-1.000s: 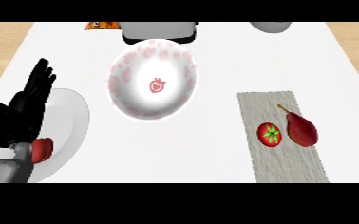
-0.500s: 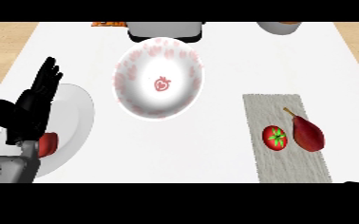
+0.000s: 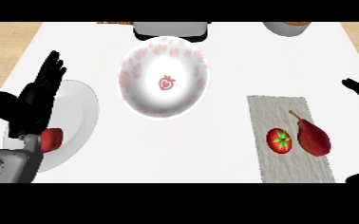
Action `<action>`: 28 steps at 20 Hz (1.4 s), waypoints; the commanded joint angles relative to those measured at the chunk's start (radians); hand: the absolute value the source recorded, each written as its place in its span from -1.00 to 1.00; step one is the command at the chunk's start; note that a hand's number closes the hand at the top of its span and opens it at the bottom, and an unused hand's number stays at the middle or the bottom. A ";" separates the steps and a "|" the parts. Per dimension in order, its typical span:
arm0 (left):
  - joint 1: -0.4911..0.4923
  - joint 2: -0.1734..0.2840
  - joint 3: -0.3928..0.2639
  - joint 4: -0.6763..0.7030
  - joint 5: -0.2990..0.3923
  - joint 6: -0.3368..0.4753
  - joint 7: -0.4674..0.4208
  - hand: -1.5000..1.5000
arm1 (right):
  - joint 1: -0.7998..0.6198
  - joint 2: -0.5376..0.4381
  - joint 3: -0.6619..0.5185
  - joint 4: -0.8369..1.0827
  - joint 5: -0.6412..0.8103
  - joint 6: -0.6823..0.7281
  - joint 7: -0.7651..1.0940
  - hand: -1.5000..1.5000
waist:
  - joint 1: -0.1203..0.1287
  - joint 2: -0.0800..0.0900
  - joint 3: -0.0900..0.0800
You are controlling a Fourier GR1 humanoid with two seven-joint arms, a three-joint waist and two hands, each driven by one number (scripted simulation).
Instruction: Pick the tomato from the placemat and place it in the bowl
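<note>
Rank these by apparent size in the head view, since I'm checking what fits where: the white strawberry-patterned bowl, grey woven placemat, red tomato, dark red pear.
1. White strawberry-patterned bowl and grey woven placemat: similar area, too close to rank.
2. Dark red pear.
3. Red tomato, smallest.

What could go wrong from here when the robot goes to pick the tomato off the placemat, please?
1. The tomato sits right beside a red pear on the placemat; closing fingers could nudge or catch the pear instead.
2. Only a tip of the right hand shows at the view's edge, so its approach cannot be checked yet.
</note>
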 commanded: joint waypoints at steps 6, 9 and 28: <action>-0.026 -0.015 0.020 0.023 -0.010 -0.028 0.015 0.00 | -0.243 0.103 0.221 0.210 -0.004 0.232 0.096 -1.00 | -0.011 -0.003 0.001; 0.042 -0.039 0.005 -0.034 -0.045 0.008 -0.002 0.00 | -0.286 0.133 0.261 0.323 0.040 0.293 0.084 -1.00 | -0.005 -0.003 0.001; 0.080 -0.083 0.109 -0.033 -0.083 -0.099 -0.024 0.00 | -0.300 0.413 0.276 0.402 0.438 0.326 0.037 -1.00 | -0.028 -0.008 0.001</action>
